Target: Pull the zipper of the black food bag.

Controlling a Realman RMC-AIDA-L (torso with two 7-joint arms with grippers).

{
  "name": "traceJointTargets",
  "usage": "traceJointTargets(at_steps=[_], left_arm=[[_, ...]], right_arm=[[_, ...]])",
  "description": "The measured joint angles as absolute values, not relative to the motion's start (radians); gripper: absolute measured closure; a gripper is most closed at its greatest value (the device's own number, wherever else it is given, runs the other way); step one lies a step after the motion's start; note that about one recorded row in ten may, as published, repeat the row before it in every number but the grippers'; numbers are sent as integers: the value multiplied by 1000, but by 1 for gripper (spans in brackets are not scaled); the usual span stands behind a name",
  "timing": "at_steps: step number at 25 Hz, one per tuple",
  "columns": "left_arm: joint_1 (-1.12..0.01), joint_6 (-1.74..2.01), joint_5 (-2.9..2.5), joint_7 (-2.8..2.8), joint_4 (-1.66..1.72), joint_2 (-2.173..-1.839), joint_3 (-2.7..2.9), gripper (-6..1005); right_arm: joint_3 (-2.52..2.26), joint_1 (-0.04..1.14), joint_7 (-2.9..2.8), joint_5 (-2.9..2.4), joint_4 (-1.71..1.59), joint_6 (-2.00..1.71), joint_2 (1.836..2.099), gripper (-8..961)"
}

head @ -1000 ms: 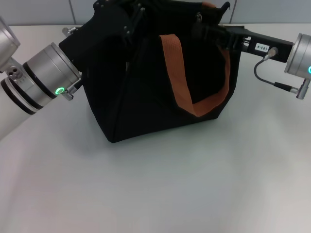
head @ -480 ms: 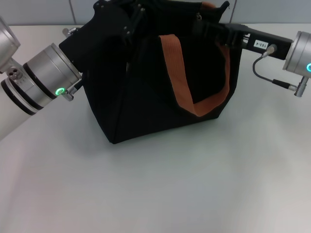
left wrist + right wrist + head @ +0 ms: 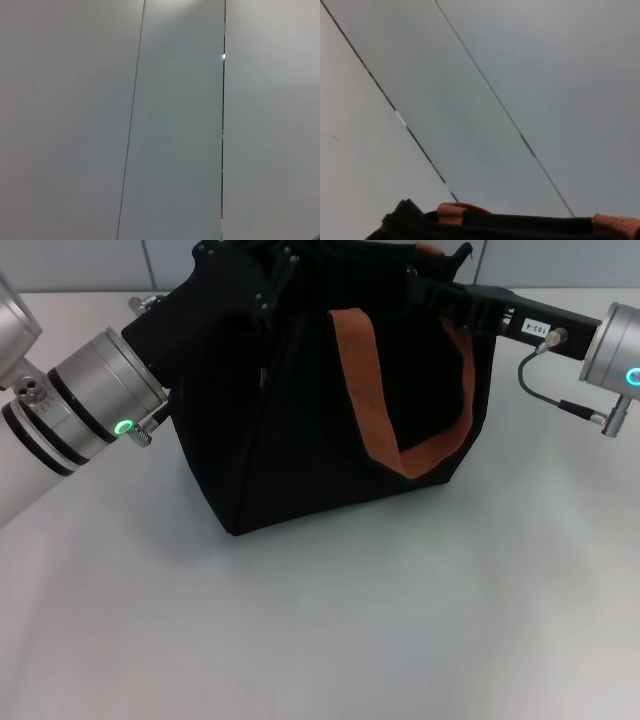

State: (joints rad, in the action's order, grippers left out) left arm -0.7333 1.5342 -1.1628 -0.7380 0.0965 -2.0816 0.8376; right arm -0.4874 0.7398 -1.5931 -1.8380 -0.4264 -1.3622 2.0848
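The black food bag (image 3: 320, 400) stands at the far middle of the white table (image 3: 330, 620), boxy and slightly slumped, with a rust-orange strap handle (image 3: 395, 390) looping down its near face. The left gripper (image 3: 235, 285) presses into the bag's far left top corner; the right gripper (image 3: 425, 290) reaches in at the top right edge, seemingly at the zipper (image 3: 410, 276), a small silvery glint. I cannot tell how either gripper's jaws stand, black against black fabric.
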Motion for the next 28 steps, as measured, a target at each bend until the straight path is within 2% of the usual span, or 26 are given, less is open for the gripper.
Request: traceJointTargets(at_steps=[16,26,28], left_arm=[[-732,1530,-1156,-736,102,-2082,817,878],[-729,1518,-1151,-735,103,-2082,792,876],[-728,1500,-1148,-735,101,-2081,788,876]], right_arm=[[-485,710,-1579,-1812,-435,-1312,2082,931],[-487,598,-1372,-1666,-400,-1414,2085,917],[-489,558,-1293,-1581,-380,-1498,2084,785]])
